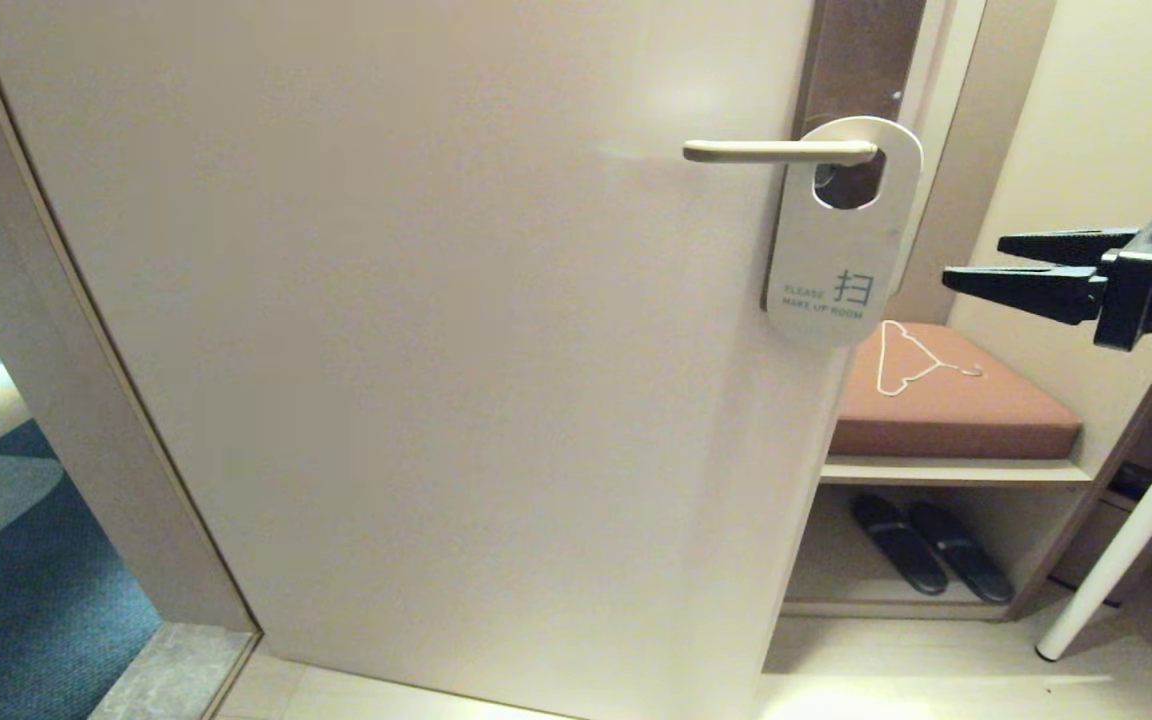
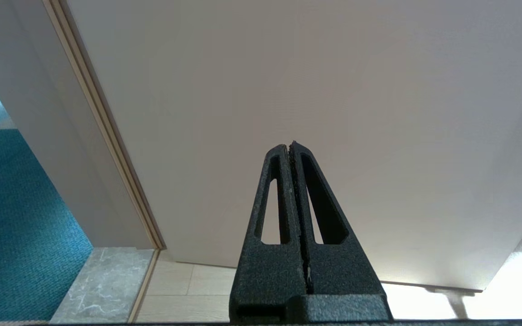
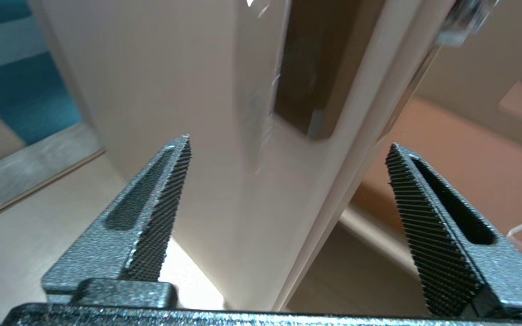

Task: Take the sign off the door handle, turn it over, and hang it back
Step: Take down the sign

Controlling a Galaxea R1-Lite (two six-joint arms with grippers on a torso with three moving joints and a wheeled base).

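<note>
A white door sign (image 1: 841,240) reading "PLEASE MAKE UP ROOM" hangs by its hole on the cream lever handle (image 1: 781,151) of the pale door (image 1: 436,350). My right gripper (image 1: 974,260) is open and empty, level with the sign's lower part and a short way to its right, apart from it. In the right wrist view the open right gripper (image 3: 288,144) faces the door's edge (image 3: 333,181); I cannot make out the sign there. My left gripper (image 2: 289,146) is shut and empty, pointing at the lower door (image 2: 288,90), and is out of the head view.
Right of the door stands a bench with a brown cushion (image 1: 956,410) and a white wire hanger (image 1: 911,360) on it. Black slippers (image 1: 931,545) lie under it. A white slanted leg (image 1: 1116,550) is at the far right. Blue carpet (image 1: 16,560) lies beyond the frame on the left.
</note>
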